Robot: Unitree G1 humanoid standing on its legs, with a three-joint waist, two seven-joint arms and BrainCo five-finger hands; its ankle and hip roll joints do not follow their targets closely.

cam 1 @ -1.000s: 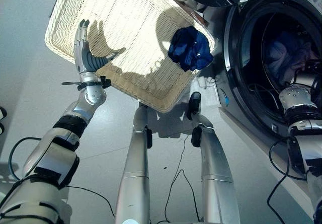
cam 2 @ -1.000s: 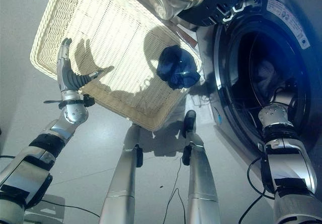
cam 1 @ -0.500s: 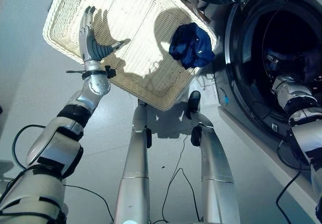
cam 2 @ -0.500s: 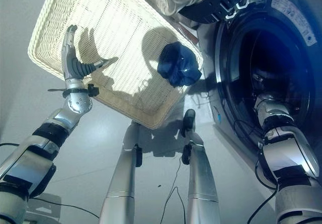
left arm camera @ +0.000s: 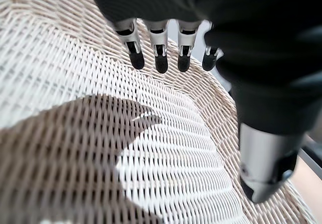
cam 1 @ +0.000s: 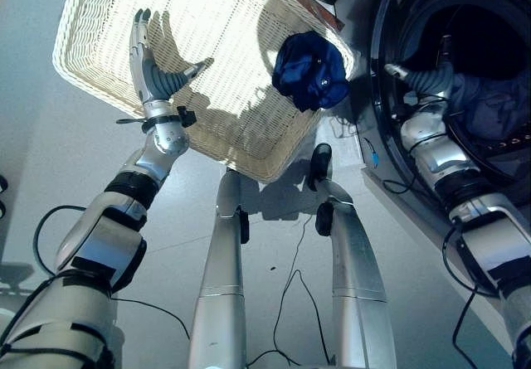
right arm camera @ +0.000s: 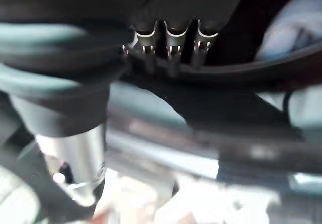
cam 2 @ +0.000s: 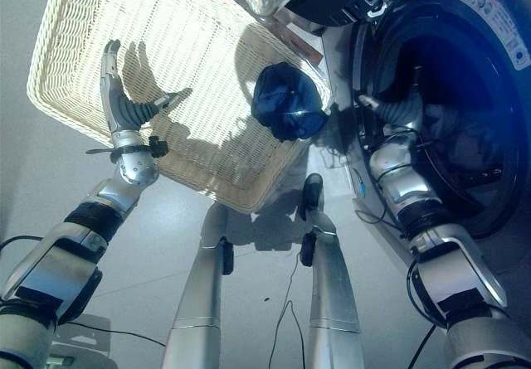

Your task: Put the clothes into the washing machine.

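Evidently mid-load: a dark blue garment (cam 1: 310,70) lies at the right side of the wicker basket (cam 1: 99,21), left of the washing machine (cam 1: 382,21). The left hand (cam 1: 153,70) hovers spread, empty, over the basket. The right hand (cam 1: 419,79), apparently empty with fingers straight, sits at the drum's rim; next it must clear that rim.

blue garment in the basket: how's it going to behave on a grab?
The blue garment lies crumpled in folds in the wicker basket, so it's probably soft and floppy, and likely to unfurl and dangle when lifted. It looks like thin fabric, so probably light. Its surface has a sheen, so it may slip in a loose pinch.
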